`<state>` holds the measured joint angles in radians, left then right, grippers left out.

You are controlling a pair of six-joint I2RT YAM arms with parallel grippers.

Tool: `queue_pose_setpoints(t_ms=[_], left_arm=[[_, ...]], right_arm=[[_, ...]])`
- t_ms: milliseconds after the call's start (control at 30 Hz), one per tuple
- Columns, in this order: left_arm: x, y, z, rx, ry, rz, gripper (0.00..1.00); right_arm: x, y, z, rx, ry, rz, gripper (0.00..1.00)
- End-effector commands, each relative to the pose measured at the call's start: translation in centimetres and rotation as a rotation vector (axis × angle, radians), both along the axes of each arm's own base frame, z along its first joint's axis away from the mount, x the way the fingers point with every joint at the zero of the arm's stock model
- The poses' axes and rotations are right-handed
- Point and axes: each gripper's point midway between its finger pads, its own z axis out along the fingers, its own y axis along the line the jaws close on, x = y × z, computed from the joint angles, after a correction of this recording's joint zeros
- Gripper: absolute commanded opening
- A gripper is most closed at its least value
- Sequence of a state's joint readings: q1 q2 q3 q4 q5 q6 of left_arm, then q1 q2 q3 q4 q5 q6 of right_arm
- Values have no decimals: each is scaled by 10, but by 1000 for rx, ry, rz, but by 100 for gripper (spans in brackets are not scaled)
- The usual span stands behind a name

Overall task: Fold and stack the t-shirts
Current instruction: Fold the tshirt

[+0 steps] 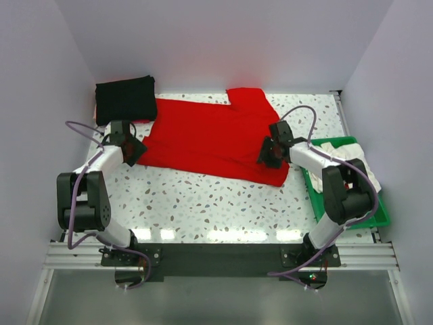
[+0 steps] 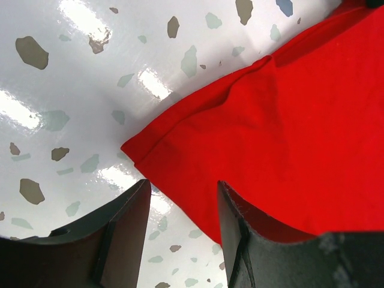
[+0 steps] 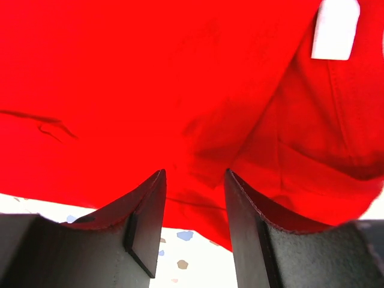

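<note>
Across the speckled bench (image 1: 203,203), left tool (image 1: 134,154) and right tool (image 1: 268,154) hover partway open, empty, one at each end of the red t-shirt (image 1: 210,139).

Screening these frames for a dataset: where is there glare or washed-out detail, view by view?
Top external: sharp and evenly lit, with pale glare bands on the table along its near edge. Left wrist: strong bright reflections on the glossy table; the red t-shirt is crisp. Right wrist: the red saturates, folds barely read, and the neck label is blown white.
</note>
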<state>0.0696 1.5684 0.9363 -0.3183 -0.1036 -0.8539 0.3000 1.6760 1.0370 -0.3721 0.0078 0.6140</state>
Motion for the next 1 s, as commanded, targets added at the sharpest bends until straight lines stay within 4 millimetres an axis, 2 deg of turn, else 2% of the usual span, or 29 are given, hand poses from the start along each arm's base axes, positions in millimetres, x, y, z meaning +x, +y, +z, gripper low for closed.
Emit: queue_pose_setpoints(t_ms=[0,267,467,633,767,867,967], left_arm=[[10,1,17,3,-71,-2,53],[10,3,13,8,-60,3,53],[9,2,7,6,-48,2,53],[9,2,5,4,-45,2,53],[8,3,5,8,-43,1,53],[9,2,4,7,-43,0,53],[9,2,3,6,-40,-2,53]], right_arm=[[9,-1,0,4,-41,-37,47],[4,2,-13,3,-23,-33,47],[4,3,-23,3,-10,-36,42],[6,5,-24,6,-7,-35,31],[13,7,-15,14,-25,-32,16],[19,12,-9,27,-34,-19,9],[25,16,-5,39,-41,-13,7]])
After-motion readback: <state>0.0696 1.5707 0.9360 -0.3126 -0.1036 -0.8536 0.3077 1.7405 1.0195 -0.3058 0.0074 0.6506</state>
